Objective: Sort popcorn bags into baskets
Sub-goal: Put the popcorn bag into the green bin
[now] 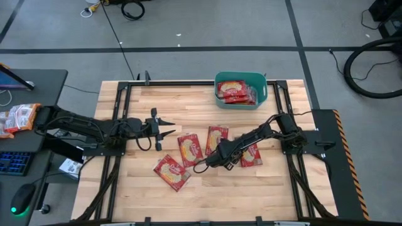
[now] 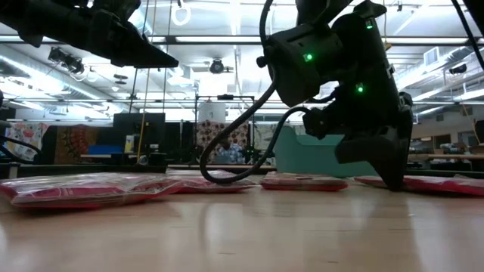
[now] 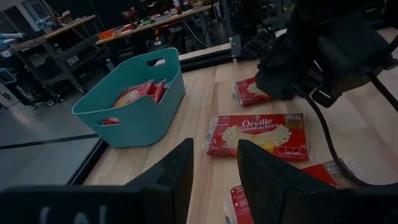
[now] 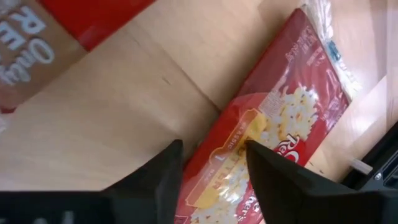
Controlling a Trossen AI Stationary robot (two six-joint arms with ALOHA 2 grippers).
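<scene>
The teal basket [image 1: 266,90] stands at the table's far edge, right of centre, with red popcorn bags [image 1: 235,91] lying inside; it also shows in the left wrist view as the basket [image 3: 140,106]. More red bags lie flat on the wood: bag [image 1: 171,172], bag [image 1: 190,149], bag [image 1: 217,135] and bag [image 1: 254,157]. My right gripper [image 1: 212,159] is open and down at table level over a red bag [image 4: 280,118]. My left gripper [image 1: 168,125] is open and hovers left of the bags, above the table [image 3: 214,149]. My right gripper comes from above, slanting from the table's right, with its open fingers [image 4: 165,171] astride one long edge of the flat-lying bag [image 4: 233,134]. One fingertip [image 2: 395,181] reaches the tabletop level. I cannot tell whether the fingers touch the bag.
Black frame rails [image 1: 119,119] run along both sides of the wooden table. A cable loop [image 1: 201,166] hangs by my right wrist. Paler orange-and-white packets [image 1: 17,118] sit on a side desk off the table's left. Bare wood lies along the near edge [image 1: 239,194].
</scene>
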